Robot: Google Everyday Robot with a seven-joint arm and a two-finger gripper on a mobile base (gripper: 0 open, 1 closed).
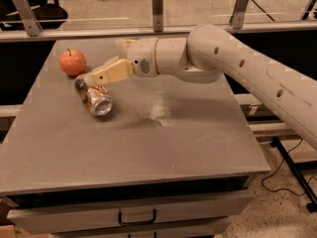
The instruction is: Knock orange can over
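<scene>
Orange can (95, 97) on its side on table (148, 148), just under pincer (105, 63) on its camera side, silver end toward camera. Lower finger (108, 73) touching can's upper flank or just above it; cannot tell which. Pincer jaws apart, clamping nothing. Judged: topple done, only clean exit left. Robot should lift pincer straight up off can before drawing arm away, with no sideways drag, since can lies free to roll. Beyond pincer tip, red apple (73, 62) sits just beside can's far end; avoid bumping it.
</scene>
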